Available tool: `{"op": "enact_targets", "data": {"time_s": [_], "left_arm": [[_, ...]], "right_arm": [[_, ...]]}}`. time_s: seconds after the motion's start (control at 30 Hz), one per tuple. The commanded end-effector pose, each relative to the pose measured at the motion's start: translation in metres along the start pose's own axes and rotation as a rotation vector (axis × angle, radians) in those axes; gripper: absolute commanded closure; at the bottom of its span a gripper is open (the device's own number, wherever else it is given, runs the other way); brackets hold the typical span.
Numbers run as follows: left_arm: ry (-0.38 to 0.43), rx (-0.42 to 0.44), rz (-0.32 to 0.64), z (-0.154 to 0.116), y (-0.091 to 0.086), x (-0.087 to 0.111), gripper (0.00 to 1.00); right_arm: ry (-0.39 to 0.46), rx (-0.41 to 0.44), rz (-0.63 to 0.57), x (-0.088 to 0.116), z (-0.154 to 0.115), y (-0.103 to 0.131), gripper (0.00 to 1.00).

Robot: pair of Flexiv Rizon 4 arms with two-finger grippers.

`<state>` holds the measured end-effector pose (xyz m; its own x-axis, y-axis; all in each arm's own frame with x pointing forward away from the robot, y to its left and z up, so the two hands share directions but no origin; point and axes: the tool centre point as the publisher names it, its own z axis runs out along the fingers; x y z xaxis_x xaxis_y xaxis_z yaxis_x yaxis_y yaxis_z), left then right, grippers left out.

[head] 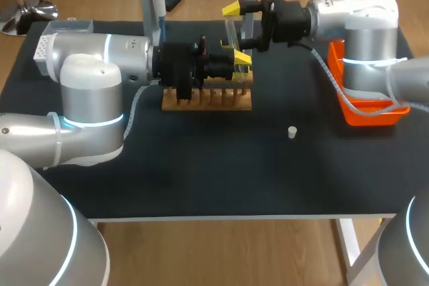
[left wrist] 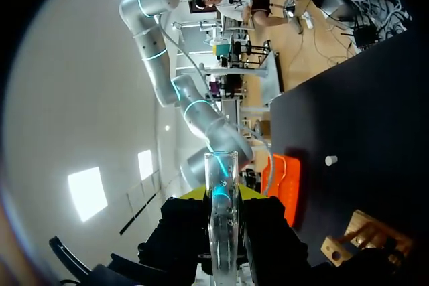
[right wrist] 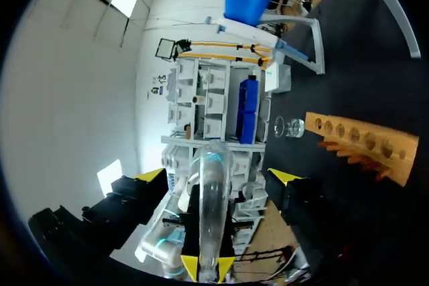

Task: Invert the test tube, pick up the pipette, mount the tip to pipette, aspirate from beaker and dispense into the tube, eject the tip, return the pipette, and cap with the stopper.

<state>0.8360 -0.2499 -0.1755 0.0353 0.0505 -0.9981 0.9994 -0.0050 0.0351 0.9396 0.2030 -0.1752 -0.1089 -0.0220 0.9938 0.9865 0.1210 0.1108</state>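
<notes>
**Test tube position and claw state**

The left claw (head: 240,58) is clenched on the clear test tube (head: 232,37), above the wooden rack (head: 206,100). The right claw (head: 236,28) is released, its fingers spread wide around the tube. A white stopper (head: 292,132) stands on the black surface (head: 221,172), apart from the rack. The right arm hides the orange tray's (head: 373,113) contents. Whether the glass beaker (right wrist: 289,126) holds liquid cannot be told.

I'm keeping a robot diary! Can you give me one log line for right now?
left gripper: shut on tube, by rack | right gripper: open, tube between fingers | stopper: lying on table
</notes>
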Motion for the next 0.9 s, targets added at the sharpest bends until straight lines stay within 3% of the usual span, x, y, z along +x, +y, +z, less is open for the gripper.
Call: {"op": "enact_targets", "data": {"time_s": [0.03,0.3,0.4,0.53,0.9], "left_arm": [[-0.002,0.0,0.002,-0.001,0.0,0.0,1.0],[-0.002,0.0,0.002,-0.001,0.0,0.0,1.0],[-0.002,0.0,0.002,-0.001,0.0,0.0,1.0],[-0.002,0.0,0.002,-0.001,0.0,0.0,1.0],[-0.002,0.0,0.002,-0.001,0.0,0.0,1.0]], "right_arm": [[-0.048,-0.004,-0.123,0.018,-0.032,-0.013,0.0],[-0.234,-0.011,-0.446,0.022,-0.085,-0.033,0.0],[-0.285,-0.005,-0.509,0.018,-0.099,-0.043,0.0],[-0.313,-0.04,-0.531,0.013,-0.117,-0.051,0.0],[-0.313,-0.04,-0.531,0.013,-0.117,-0.051,0.0]]}}
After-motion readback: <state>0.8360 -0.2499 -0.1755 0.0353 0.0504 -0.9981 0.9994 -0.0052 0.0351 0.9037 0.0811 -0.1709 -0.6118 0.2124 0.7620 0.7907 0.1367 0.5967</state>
